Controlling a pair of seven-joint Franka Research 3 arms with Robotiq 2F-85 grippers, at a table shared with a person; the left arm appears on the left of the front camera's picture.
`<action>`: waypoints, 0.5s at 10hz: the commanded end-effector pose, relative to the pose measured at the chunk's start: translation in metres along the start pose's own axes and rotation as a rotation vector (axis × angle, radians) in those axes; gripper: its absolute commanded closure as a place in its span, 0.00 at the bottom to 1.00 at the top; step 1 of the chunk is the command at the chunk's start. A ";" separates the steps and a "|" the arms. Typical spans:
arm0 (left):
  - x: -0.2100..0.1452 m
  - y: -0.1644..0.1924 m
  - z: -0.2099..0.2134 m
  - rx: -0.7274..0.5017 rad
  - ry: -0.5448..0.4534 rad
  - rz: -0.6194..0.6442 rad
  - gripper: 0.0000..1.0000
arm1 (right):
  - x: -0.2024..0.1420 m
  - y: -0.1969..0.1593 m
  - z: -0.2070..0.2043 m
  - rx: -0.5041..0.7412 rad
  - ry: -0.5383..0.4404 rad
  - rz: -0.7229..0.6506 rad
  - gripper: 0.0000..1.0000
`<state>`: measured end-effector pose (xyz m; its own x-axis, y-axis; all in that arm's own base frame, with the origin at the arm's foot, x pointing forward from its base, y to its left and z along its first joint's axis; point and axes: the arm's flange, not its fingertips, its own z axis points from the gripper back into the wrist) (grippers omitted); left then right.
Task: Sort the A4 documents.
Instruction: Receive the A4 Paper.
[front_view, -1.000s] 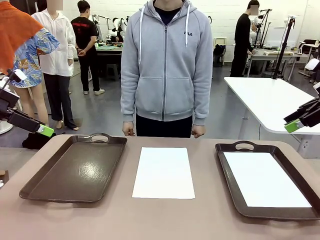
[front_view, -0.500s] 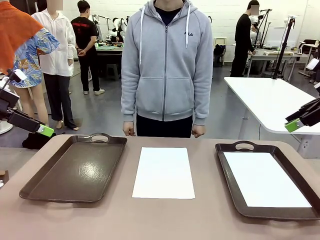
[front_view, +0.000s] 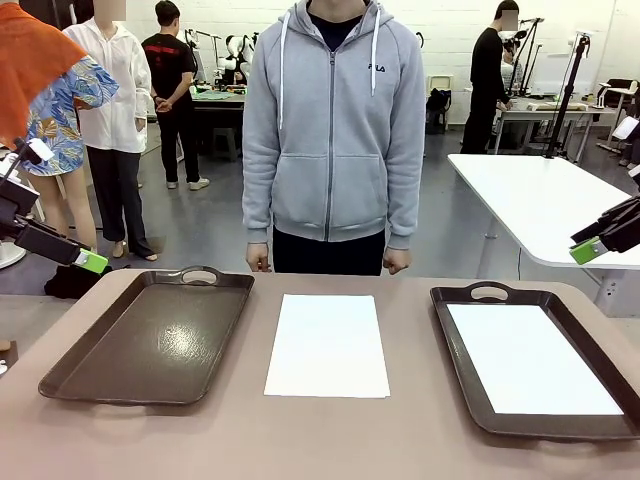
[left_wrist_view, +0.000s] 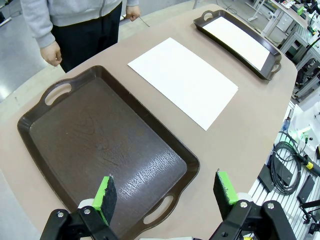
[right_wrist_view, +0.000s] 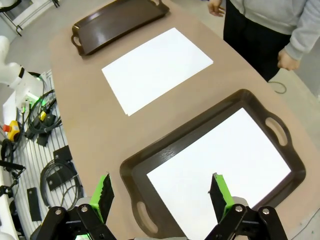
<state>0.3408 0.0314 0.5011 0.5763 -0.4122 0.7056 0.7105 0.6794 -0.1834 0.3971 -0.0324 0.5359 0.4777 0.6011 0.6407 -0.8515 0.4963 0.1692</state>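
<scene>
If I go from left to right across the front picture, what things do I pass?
left claw → left brown tray → loose white sheet → right brown tray, with a second white sheet lying in it → right claw

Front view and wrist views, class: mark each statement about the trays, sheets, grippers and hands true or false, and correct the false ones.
1. One white sheet lies inside the right tray. True.
2. The left tray also holds paper. False: its brown floor is bare.
3. A second sheet lies on the table between the trays. True.
4. The left gripper is shut on paper. False: it and the right gripper are open, holding nothing.
5. The person's hands press on the second sheet. False: they hang at the table's far edge, off the paper.
</scene>
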 end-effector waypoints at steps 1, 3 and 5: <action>0.000 0.001 0.000 -0.015 -0.016 -0.008 0.00 | 0.000 0.000 0.000 0.004 0.001 0.001 0.00; 0.000 0.001 0.000 -0.015 -0.016 -0.008 0.00 | 0.000 0.000 0.000 0.004 0.001 0.001 0.00; 0.000 0.001 0.000 -0.015 -0.016 -0.008 0.00 | 0.000 0.000 0.000 0.004 0.001 0.001 0.00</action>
<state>0.3408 0.0314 0.5011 0.5763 -0.4122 0.7056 0.7105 0.6794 -0.1834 0.3971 -0.0324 0.5359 0.4776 0.6011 0.6407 -0.8515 0.4963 0.1692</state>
